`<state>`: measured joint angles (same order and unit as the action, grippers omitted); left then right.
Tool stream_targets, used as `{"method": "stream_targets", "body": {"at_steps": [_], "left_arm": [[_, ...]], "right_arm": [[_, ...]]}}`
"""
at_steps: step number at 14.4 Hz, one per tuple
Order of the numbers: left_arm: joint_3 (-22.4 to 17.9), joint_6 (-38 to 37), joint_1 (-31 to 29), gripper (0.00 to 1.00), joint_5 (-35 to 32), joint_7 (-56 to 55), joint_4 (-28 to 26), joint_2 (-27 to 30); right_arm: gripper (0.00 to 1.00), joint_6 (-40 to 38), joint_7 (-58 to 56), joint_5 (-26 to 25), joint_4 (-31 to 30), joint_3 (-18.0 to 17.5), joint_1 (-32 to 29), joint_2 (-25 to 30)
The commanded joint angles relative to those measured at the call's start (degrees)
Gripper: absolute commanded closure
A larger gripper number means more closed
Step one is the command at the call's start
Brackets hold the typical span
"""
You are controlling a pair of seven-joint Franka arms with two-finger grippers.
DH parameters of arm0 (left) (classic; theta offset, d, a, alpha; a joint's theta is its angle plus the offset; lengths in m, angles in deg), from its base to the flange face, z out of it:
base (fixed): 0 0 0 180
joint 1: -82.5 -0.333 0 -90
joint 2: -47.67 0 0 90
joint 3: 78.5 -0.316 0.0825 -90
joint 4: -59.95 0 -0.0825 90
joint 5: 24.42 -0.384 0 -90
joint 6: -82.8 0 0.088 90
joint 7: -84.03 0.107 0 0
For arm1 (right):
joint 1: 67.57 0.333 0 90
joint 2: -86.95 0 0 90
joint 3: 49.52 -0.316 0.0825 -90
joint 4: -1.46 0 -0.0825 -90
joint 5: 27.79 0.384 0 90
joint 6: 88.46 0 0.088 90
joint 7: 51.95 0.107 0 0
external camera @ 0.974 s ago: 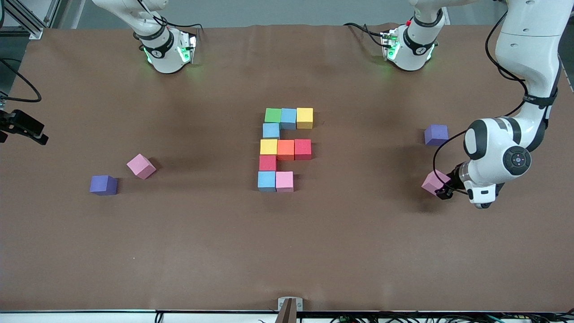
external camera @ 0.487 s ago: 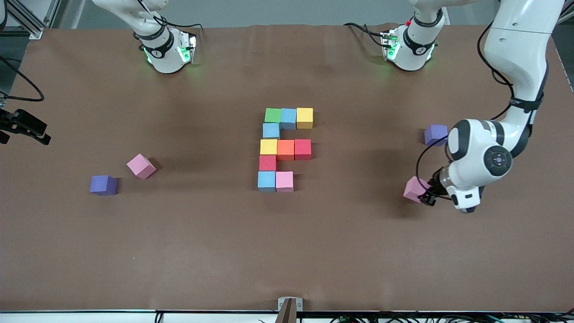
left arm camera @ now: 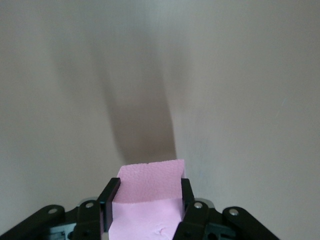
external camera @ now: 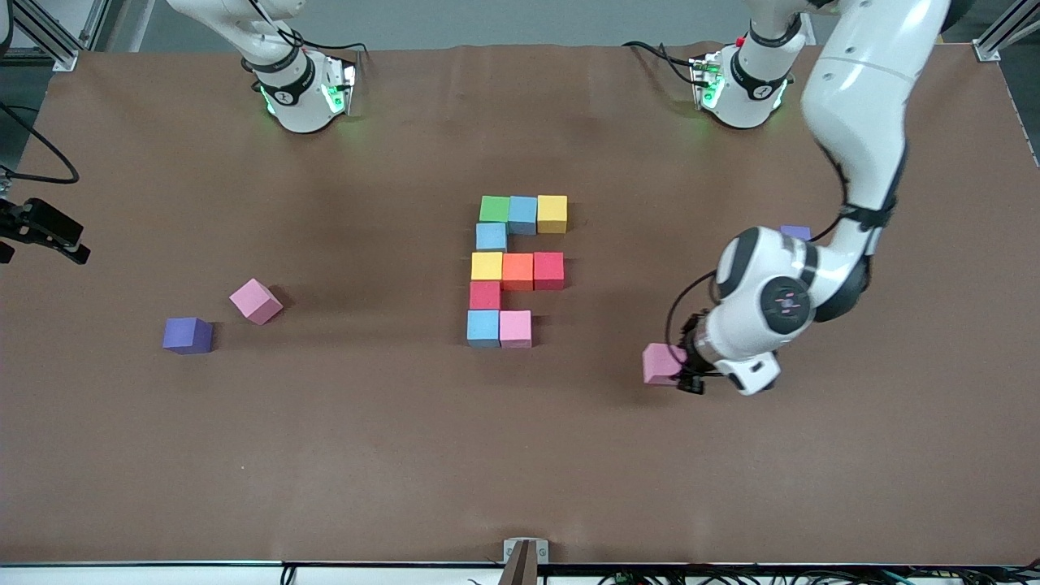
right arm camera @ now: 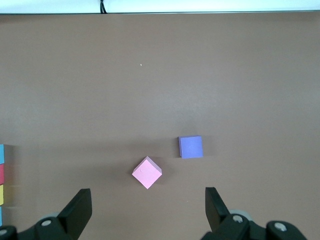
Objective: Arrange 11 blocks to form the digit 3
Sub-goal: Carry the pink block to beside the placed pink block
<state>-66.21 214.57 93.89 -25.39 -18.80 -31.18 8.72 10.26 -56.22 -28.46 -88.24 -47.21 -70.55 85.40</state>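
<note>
Left gripper (external camera: 689,367): pinching a pink block (external camera: 661,363) between its two fingers (left arm camera: 109,199), carrying it above bare table (external camera: 520,455) between the block figure and the left arm's end.
Held pink block: sitting squarely between the finger pads in the left wrist view (left arm camera: 149,192), its shadow falling on the brown surface under it.
Right gripper (right arm camera: 148,207): waiting high up with its fingers spread wide and nothing between them, looking down over the loose pink block (right arm camera: 147,172) and a purple cube (right arm camera: 191,147).
Block figure (external camera: 517,270): ten blocks touching one another at the table's middle; green, blue and yellow in the farthest row, a blue one next, then yellow, orange and red, then one red, and blue with pink nearest the front camera.
Loose pink block (external camera: 256,301): lying turned at an angle toward the right arm's end, near the purple cube (external camera: 187,335).
Second purple cube (external camera: 796,232): showing only as a sliver past the left arm.
</note>
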Motion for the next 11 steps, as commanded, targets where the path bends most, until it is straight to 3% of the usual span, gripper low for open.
{"method": "stream_targets", "body": {"at_steps": [1,5,11], "left_arm": [[-1.0,-1.7,5.0,0.79,-0.5,-6.0,4.9,-3.6],[-1.4,-2.3,11.4,0.79,-1.1,-11.5,5.5,-3.9],[-1.8,-2.6,15.7,0.79,-0.8,-13.1,8.9,-7.4]], "right_arm": [[0.00,-0.1,-0.7,0.1,-0.5,0.1,-0.1,0.2],[0.00,-0.7,-0.7,0.1,-2.0,0.1,-0.1,0.1],[0.00,-1.6,-1.2,-0.1,-2.1,0.2,0.0,0.2]]}}
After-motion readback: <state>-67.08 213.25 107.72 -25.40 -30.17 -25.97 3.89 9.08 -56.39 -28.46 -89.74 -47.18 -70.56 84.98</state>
